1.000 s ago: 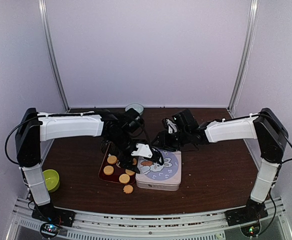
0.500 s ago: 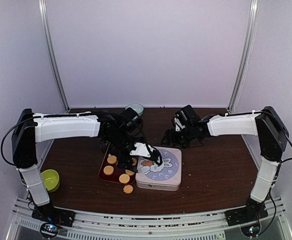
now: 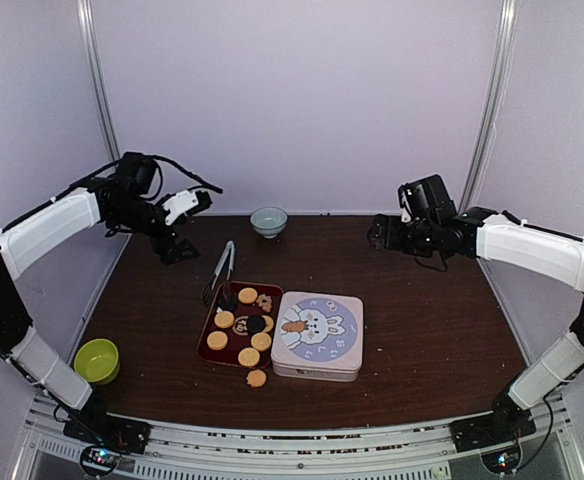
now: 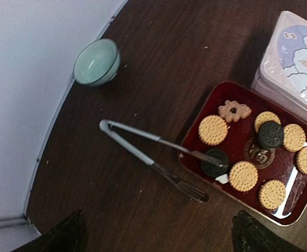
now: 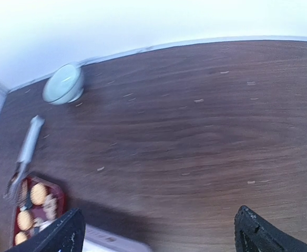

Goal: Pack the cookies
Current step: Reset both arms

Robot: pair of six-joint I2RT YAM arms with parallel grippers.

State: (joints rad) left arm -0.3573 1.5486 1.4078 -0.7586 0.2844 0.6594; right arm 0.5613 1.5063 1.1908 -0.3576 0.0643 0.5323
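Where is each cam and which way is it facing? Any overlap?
Top external: high behind the bases, looking down on the table; both arms, left gripper and right gripper raised, open.
Left wrist: over the left rear, looking down on tongs, cookies, tray, pale bowl; its fingertips at bottom corners.
Right wrist: looking down across the table toward the back wall; fingertips likewise.
Shared: all views hold pale bowl, tongs, tray.

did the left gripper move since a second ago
Yes. The left gripper was low over the red tray beside the tin. It has swung back and to the left, and is now raised, left of the tongs.
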